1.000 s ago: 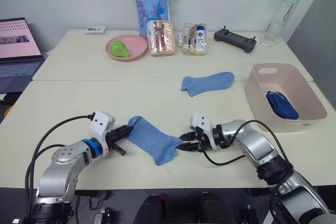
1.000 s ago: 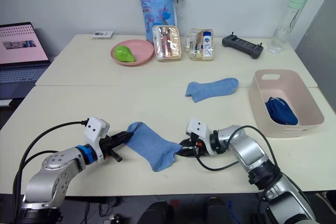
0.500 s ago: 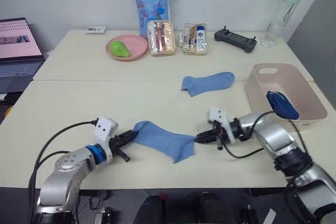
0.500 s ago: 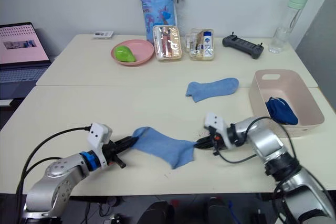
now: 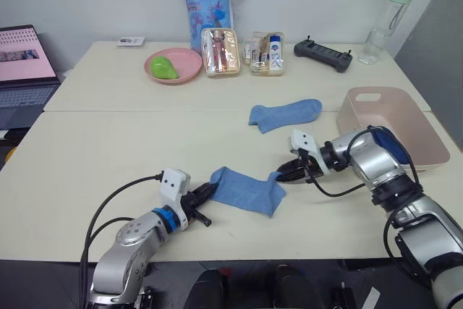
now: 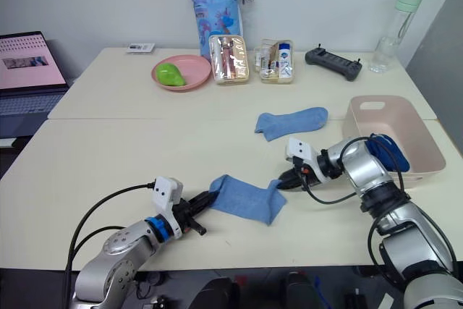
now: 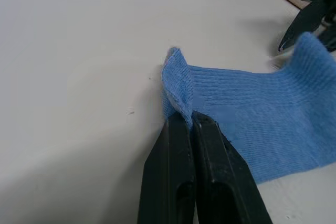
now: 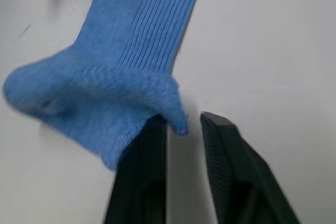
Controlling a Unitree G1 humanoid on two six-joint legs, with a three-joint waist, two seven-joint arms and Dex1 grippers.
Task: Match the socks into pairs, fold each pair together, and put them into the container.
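Sky-blue sock (image 5: pixel 247 191): dragged rightward along the table (image 5: pixel 108 150), now bunched shorter; right pincer (image 5: pixel 283 173) since parted, released.

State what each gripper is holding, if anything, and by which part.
The left gripper is shut on the toe end of the near sky-blue sock. The right gripper is open at its cuff end, holding nothing.

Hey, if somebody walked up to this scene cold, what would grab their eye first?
Probably the light blue sock at the near edge of the table, with the left gripper pinching one end and the right gripper open at the other. Next, the pink container at the right, holding something dark blue.
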